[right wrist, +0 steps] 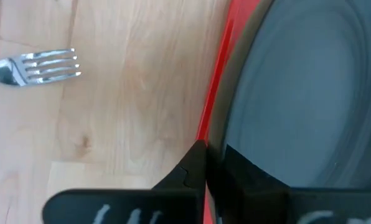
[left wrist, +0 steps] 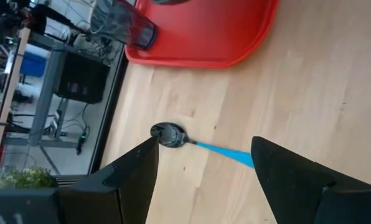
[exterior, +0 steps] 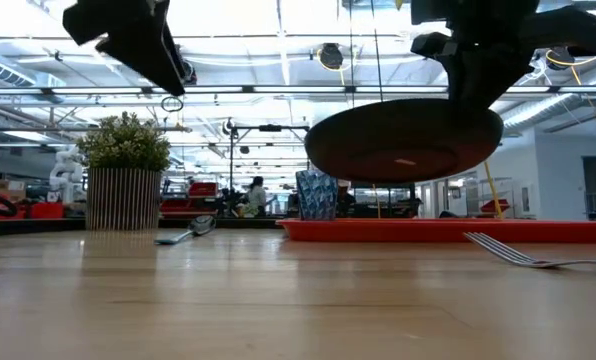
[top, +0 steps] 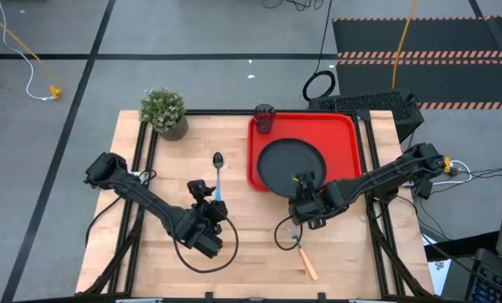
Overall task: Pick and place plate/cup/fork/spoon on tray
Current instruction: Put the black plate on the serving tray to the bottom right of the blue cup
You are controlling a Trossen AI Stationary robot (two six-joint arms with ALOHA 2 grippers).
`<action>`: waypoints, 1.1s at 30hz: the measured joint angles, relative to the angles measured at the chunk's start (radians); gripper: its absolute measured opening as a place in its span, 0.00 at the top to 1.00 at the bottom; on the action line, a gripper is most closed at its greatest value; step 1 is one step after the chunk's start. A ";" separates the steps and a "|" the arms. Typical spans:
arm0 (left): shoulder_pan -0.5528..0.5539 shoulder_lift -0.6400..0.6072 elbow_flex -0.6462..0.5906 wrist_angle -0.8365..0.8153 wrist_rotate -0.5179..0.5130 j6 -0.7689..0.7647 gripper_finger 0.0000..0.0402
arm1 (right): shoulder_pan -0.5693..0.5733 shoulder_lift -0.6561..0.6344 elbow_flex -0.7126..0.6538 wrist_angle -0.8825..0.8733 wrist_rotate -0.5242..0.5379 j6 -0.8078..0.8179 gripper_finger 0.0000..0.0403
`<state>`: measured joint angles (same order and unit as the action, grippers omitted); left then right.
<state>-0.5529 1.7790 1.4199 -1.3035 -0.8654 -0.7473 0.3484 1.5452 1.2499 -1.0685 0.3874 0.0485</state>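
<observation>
The black plate (top: 286, 164) hangs above the red tray (top: 344, 135), with my right gripper (top: 303, 180) shut on its near rim. In the low view the plate (exterior: 403, 140) is clear of the tray (exterior: 448, 230). The dark cup (top: 264, 118) stands in the tray's far left corner. The blue-handled spoon (top: 218, 171) lies on the wood left of the tray. My left gripper (top: 202, 188) hovers open above the spoon's handle (left wrist: 226, 152), touching nothing. The orange-handled fork (top: 302, 254) lies near the front edge. My right gripper pinches the plate's rim (right wrist: 218, 134) at its near edge, one finger on the plate's upper face and one outside the rim. The fingers (right wrist: 188, 171) slant down from the table's near right. The plate is lifted clear of the tray, roughly level.
A potted green plant (top: 164, 111) stands at the table's far left corner. Bare wood lies between the spoon and the fork. A black cable loop (top: 205, 252) hangs by the left arm near the front edge.
</observation>
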 joint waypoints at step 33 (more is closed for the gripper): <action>0.037 0.001 -0.089 0.106 0.001 -0.014 0.36 | -0.288 0.000 -0.289 0.278 -0.076 -0.125 0.98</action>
<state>-0.5155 1.7798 1.3312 -1.1973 -0.8646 -0.7612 0.0607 1.5452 0.9613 -0.7901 0.3119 -0.0760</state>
